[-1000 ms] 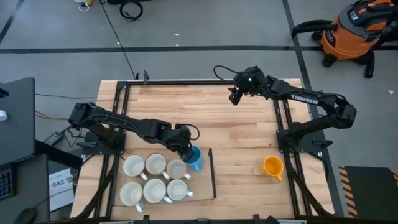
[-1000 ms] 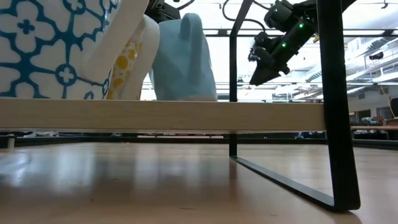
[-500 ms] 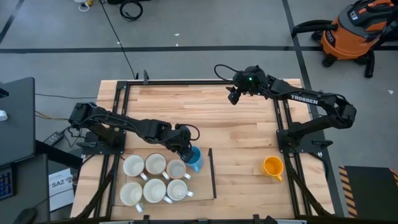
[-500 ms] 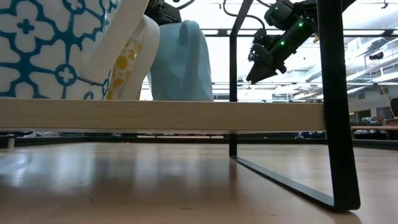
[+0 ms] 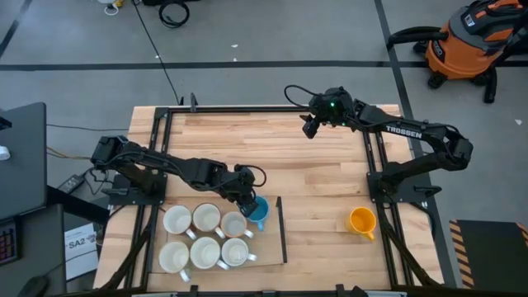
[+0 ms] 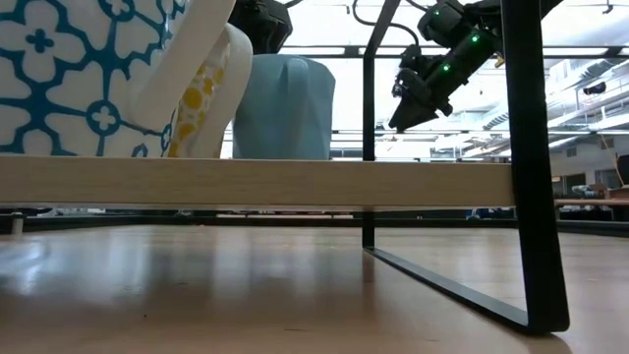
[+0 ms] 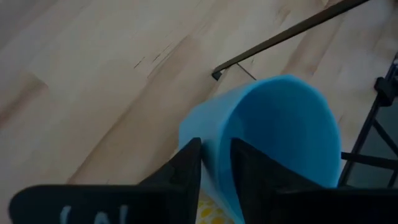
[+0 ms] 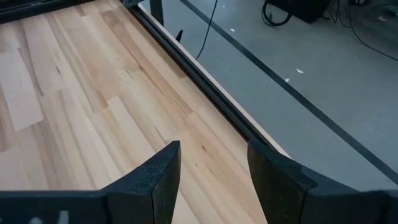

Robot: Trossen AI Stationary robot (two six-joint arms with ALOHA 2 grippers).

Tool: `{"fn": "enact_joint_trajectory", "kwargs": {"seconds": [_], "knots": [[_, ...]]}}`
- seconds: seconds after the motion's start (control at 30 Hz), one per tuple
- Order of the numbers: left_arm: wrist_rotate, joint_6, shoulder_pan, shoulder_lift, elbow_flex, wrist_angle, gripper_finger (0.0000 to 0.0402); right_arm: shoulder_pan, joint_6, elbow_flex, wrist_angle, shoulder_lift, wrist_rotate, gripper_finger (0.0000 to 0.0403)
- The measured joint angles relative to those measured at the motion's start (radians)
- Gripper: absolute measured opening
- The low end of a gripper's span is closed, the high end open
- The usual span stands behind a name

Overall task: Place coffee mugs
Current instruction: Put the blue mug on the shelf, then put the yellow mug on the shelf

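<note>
The blue mug (image 5: 259, 211) stands upright at the far right corner of the tray (image 5: 282, 239), beside several white mugs (image 5: 205, 237). In the low view the blue mug (image 6: 281, 108) shows behind the tray's wooden edge (image 6: 256, 182), which hides its base. My left gripper (image 5: 246, 199) is partly open around this mug's rim. The orange-yellow mug (image 5: 361, 221) stands alone on the table near the right edge. My right gripper (image 5: 311, 126) hangs open above the far part of the table, holding nothing. My left gripper straddles the blue mug's wall at the rim (image 7: 214, 163), one finger (image 7: 252, 171) inside the mug and one finger (image 7: 185, 169) outside. It comes from above, slanting in from the table's left. The mug is upright; its base is hidden.
Bare wood lies between the tray and the orange-yellow mug. Black frame rails (image 5: 375, 177) run along the table's left and right sides. A patterned white-and-blue mug (image 6: 69, 74) fills the low view's left. An orange shop vacuum (image 5: 466, 41) stands on the floor beyond the table.
The blue mug, tilted in the low view a second ago, has come down and now stands upright with a level rim. My left gripper has loosened its hold on it and stayed at the same height.
</note>
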Motion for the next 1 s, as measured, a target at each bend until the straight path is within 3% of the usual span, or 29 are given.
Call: {"fn": "enact_joint_trajectory", "kwargs": {"seconds": [0.6,1.0], "knots": [[0.009,0.094,0.012,-0.021,0.0,0.032,0.0155,0.0,0.0,0.0,0.0,0.0,-0.004,0.0191],[0.001,0.246,0.06,-0.181,0.0,0.019,0.0156,0.001,0.028,0.001,0.0,0.0,-0.143,0.0191]]}}
